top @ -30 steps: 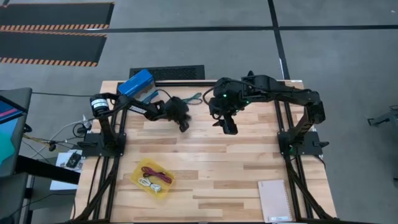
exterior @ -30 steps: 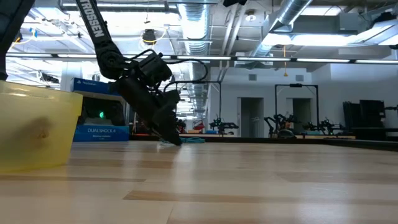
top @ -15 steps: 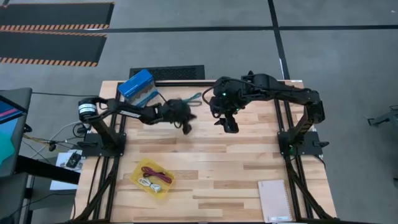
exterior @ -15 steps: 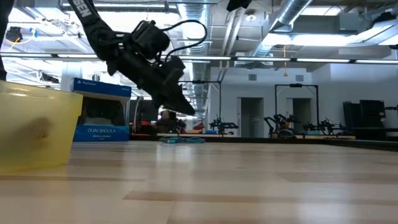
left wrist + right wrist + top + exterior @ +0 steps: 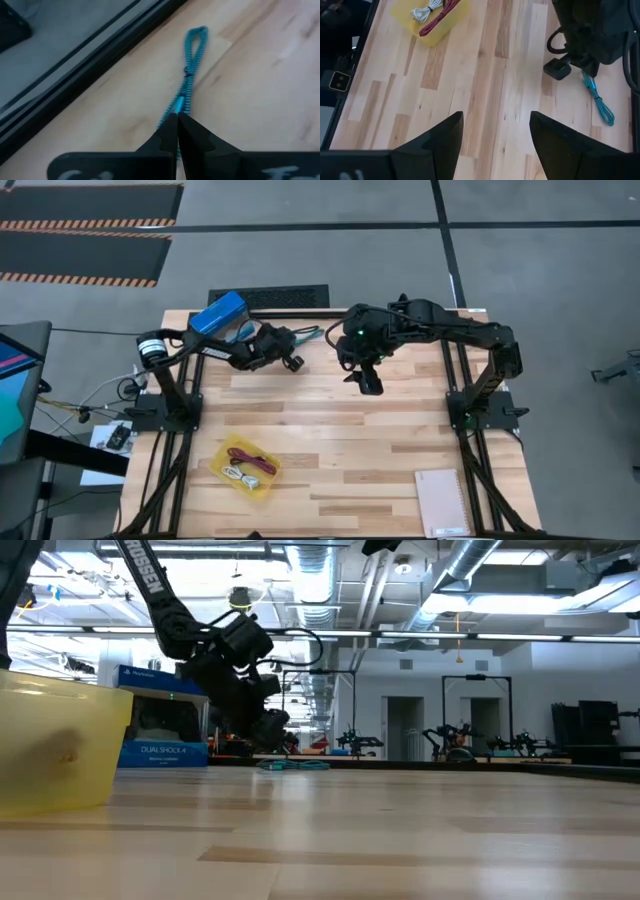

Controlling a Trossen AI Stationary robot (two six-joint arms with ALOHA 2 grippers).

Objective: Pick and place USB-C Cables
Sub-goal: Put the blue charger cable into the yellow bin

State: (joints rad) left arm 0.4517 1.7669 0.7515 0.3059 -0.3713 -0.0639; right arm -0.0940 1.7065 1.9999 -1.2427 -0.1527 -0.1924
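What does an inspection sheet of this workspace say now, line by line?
Surface: wooden table, bare in the middle.
Job's things: teal cable flat on the wood at the far edge; dark red cable and white cable inside the yellow tray; black cable not seen.
Clutter: blue box at the far left corner; notebook at the near right corner.
Grippers: left gripper shut, at the teal cable's near end; right gripper open, above bare wood.
Cables: loose wires beside the left arm's base.
Surroundings: grey floor, striped mats, workshop room behind.
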